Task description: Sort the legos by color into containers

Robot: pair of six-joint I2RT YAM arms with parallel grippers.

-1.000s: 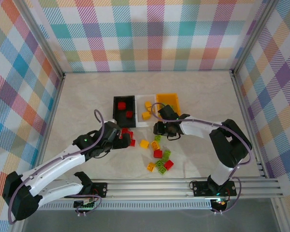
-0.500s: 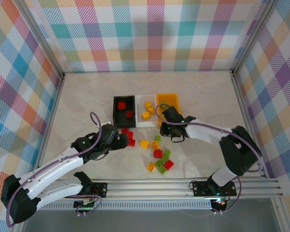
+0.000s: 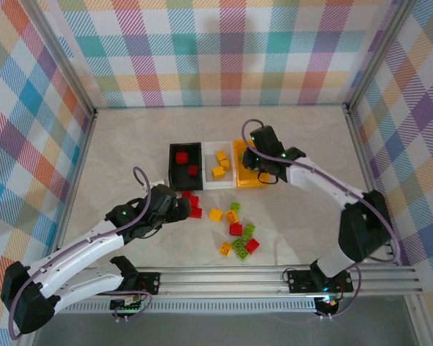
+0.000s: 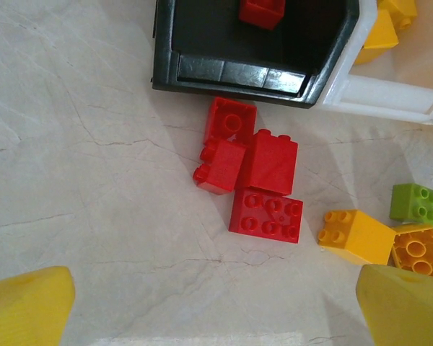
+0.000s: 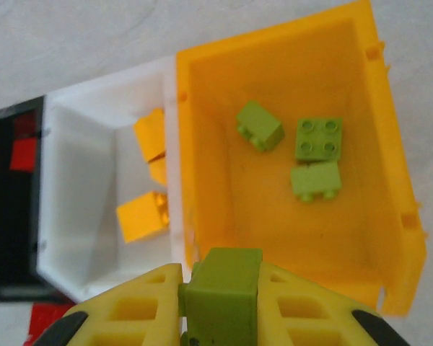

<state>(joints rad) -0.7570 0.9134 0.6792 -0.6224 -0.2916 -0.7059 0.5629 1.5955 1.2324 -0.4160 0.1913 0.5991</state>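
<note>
My right gripper (image 3: pixel 255 163) hangs over the near end of the orange-yellow bin (image 3: pixel 250 142), shut on a lime green lego (image 5: pixel 222 294). Three green legos (image 5: pixel 317 138) lie inside that bin (image 5: pixel 202 151). The white bin (image 3: pixel 218 184) holds yellow legos (image 5: pixel 141 216), and the black bin (image 3: pixel 170 166) holds red ones (image 3: pixel 182 157). My left gripper (image 4: pixel 216 317) is open and empty, just short of a cluster of red legos (image 4: pixel 256 176) that lies in front of the black bin (image 4: pixel 238 76).
A yellow lego (image 4: pixel 355 235) lies right of the red cluster. A mixed pile of green, red and yellow legos (image 3: pixel 239 234) sits nearer the front rail. Checked walls enclose the table on three sides.
The right gripper has lifted from beside the loose pile and moved back over the orange-yellow bin, carrying the green lego. The left gripper has drawn back slightly from the red cluster.
</note>
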